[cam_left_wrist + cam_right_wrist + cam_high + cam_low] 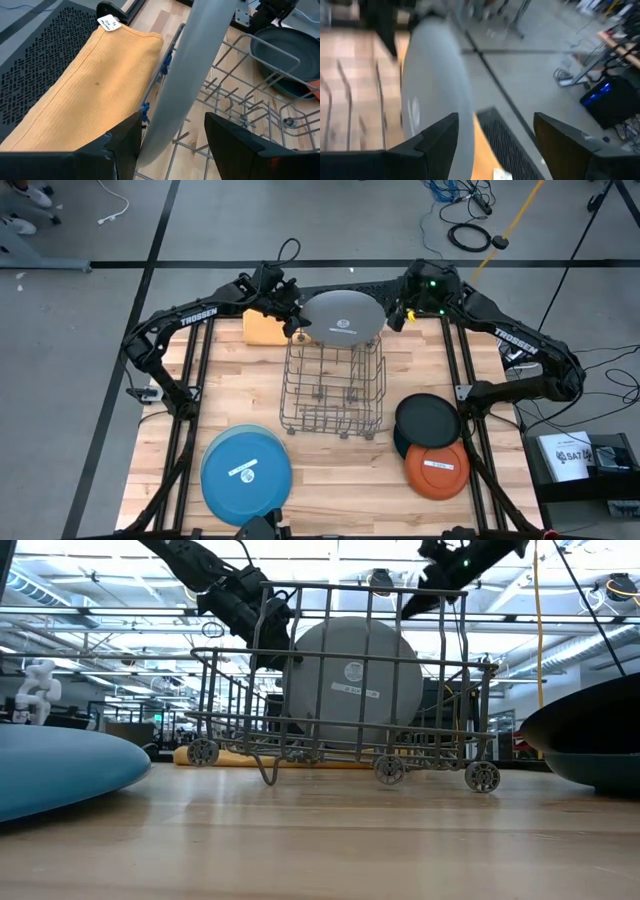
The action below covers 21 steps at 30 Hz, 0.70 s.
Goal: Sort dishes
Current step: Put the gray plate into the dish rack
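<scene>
The large grey plate [340,318] stands on its edge in the far end of the wire rack [333,392] and leans against the wires. Its white sticker shows in the low view [355,680]. My left gripper [297,328] is open at the plate's left rim, one finger on each side of it [172,120]. My right gripper [403,315] hangs open beside the plate's right rim, above the rack [495,117]. On the table lie the blue plate [246,470] near left, the black plate [428,418] right, and the orange plate [437,472] partly under its near edge. My left gripper has the grey plate's rim [165,115] between its open fingers, coming slantwise from the table's far left. The plate's face lies close against one finger [127,142], with a clear gap to the other. Whether that finger touches the plate, I cannot tell.
An orange cloth [262,328] lies folded at the far left, beside the rack. The rack stands on small wheels [388,770] in the middle of the wooden table. Bare wood shows between the rack and the near plates.
</scene>
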### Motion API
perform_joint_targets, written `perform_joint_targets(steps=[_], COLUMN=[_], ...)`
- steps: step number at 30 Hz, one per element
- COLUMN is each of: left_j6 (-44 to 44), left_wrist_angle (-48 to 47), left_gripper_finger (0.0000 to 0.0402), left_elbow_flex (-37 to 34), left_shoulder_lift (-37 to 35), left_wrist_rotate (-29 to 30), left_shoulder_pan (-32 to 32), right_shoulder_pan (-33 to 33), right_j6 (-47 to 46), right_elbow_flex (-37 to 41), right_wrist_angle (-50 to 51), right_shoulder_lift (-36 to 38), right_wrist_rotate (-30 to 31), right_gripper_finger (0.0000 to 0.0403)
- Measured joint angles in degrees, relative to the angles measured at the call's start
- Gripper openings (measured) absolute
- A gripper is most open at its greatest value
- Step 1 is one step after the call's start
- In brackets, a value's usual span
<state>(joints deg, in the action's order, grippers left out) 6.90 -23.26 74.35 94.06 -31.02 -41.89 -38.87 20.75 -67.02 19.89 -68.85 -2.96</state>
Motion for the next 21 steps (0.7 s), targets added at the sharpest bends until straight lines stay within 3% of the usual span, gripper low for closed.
perform_joint_targets(steps=[3, 6, 13, 21], left_j6=[0.21, 0.98, 1.40, 1.52], left_wrist_angle=[-0.01, -0.31, -0.24, -1.97], left_gripper_finger=[0.0214, 0.0214, 0.0214, 0.0214], left_elbow_flex=[0.00, -0.02, -0.02, -0.02], left_shoulder_lift=[-0.03, -0.44, -3.96, -4.96], left_wrist_rotate=[-0.43, -1.39, -3.18, -0.98], left_shoulder_pan=[0.00, 0.00, 0.02, 0.07], right_shoulder_pan=[0.00, 0.79, 2.72, 5.26], right_j6=[-4.64, -5.08, -6.16, -6.35], right_elbow_flex=[-0.07, -0.07, 0.00, 0.00], right_wrist_angle=[-3.49, -4.65, -9.85, -15.21], right_shoulder_lift=[0.21, -0.97, -5.12, -8.55], right_wrist_rotate=[-1.15, -1.62, -1.37, 1.29], right_gripper_finger=[0.0249, 0.0215, 0.0019, 0.0002])
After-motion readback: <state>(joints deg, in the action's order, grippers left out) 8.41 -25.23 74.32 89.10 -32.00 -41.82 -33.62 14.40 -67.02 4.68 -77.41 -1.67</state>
